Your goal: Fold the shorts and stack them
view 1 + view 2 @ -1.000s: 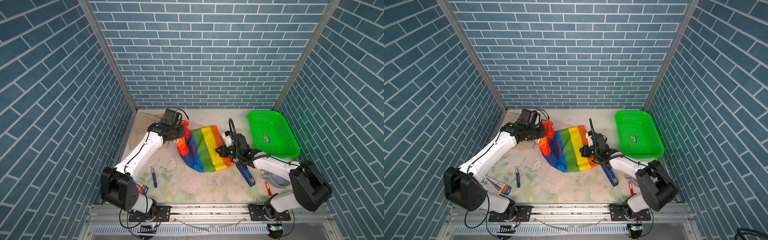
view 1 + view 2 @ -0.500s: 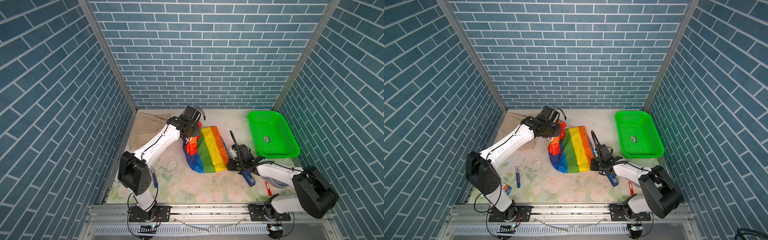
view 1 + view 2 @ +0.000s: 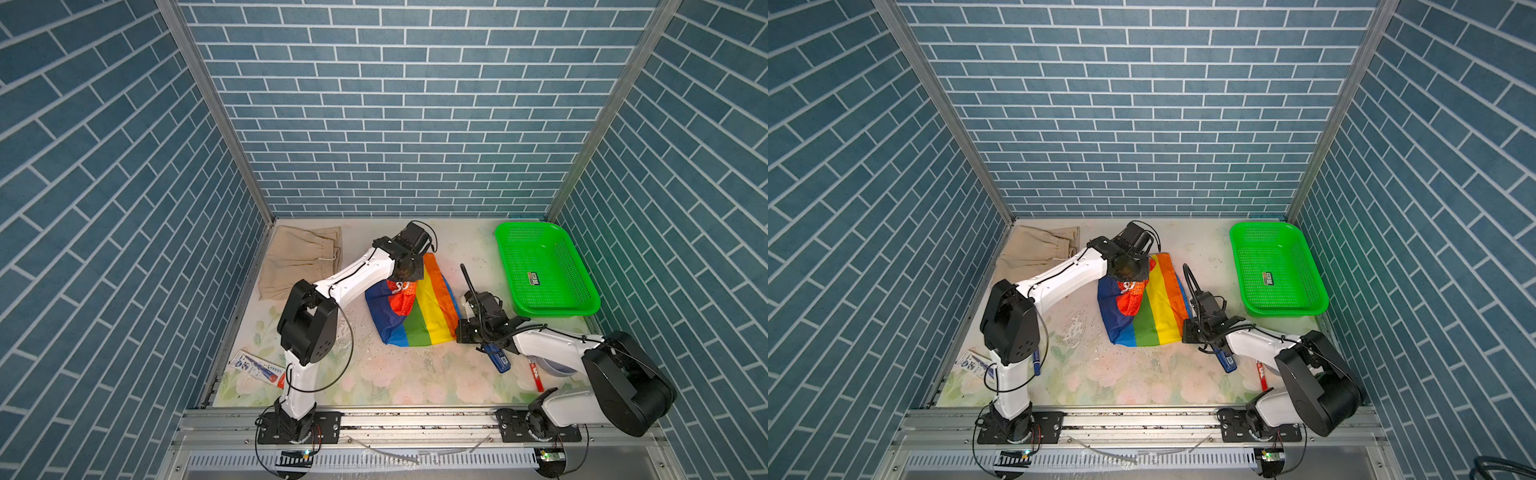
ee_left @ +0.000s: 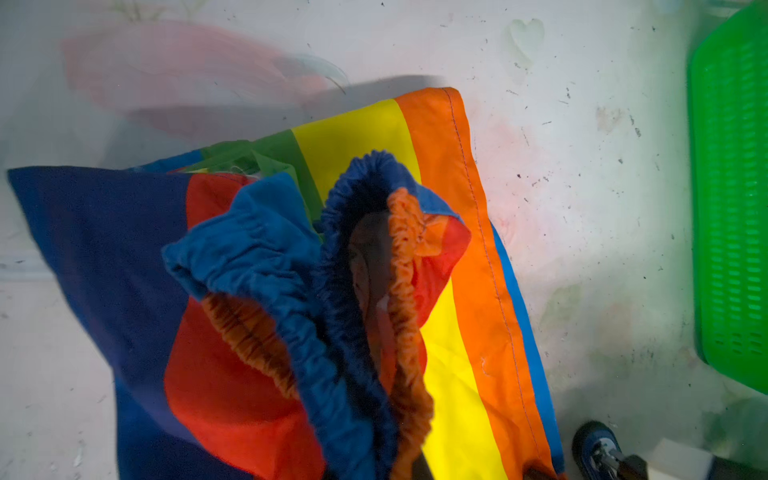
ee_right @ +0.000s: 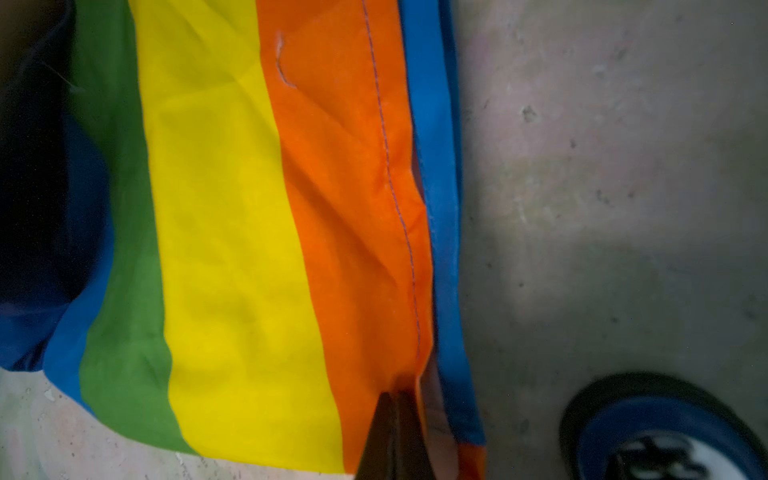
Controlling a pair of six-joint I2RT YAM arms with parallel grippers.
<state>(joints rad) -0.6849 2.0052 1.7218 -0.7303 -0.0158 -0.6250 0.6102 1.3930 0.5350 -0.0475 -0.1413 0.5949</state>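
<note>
Two pairs of shorts: one beige pair [image 3: 297, 266], one rainbow-striped pair [image 3: 428, 316]. One green mesh basket [image 3: 552, 309]. Two blue markers: the left-side marker [image 3: 1036, 362] and the right-side marker [image 3: 496, 360]. One red pen [image 3: 536, 376]. One printed packet [image 3: 253, 367]. One grey-blue bowl [image 3: 559, 369], partly hidden. Two robot arms: the left arm [image 3: 357, 276] and the right arm [image 3: 552, 347].

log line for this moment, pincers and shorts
left pincer: shut on rainbow shorts waistband, raised | right pincer: shut on its orange hem | beige shorts: lying back left, untouched | stack: not yet
</note>
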